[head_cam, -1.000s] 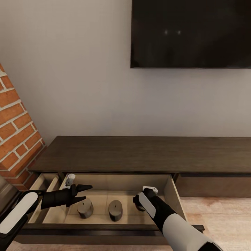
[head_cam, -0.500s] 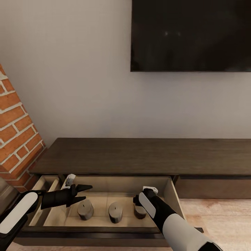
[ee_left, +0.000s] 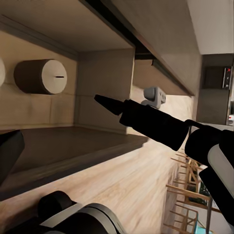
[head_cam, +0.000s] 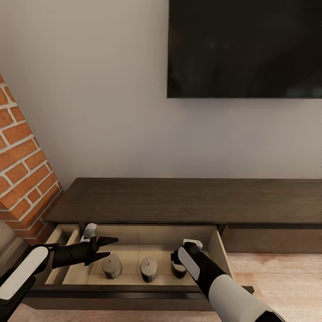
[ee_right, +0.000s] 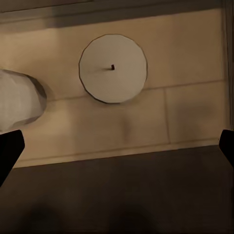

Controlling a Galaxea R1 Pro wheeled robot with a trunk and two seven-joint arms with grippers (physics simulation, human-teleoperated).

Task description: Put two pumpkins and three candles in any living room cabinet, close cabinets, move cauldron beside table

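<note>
**Three candles standing in the open cabinet drawer, both arms hovering over it**

Head view: the long dark cabinet (head_cam: 188, 201) is sitting against a pale wall, under a black wall screen (head_cam: 243, 47). Its drawer (head_cam: 134, 297) is standing pulled out, showing a pale wood floor. Three stubby candles are standing upright in a row on that floor: the left candle (head_cam: 112, 266), the middle candle (head_cam: 149, 269) and the right candle (head_cam: 178, 269), each apart from its neighbour. They are likely lying there because this drawer is serving as the storage place the task asks for. The left gripper (head_cam: 108, 248) is hanging just above the left candle, jaws spread and holding nothing. The right gripper (head_cam: 179, 259) is pointing down over the right candle and partly hiding it. A brick wall (head_cam: 22, 165) is standing beside the cabinet's left end.

Left wrist view: one candle (ee_left: 40, 76) is showing side-on inside the drawer, with the right arm (ee_left: 165, 126) reaching across in front of the drawer's front board.

Right wrist view: the right candle's pale top and wick (ee_right: 112, 68) are lying between two widely parted dark fingertips (ee_right: 9, 152), which are gripping nothing. The drawer's front board is lying close beneath; both arms would seem to need lifting clear before the drawer can shut.
</note>
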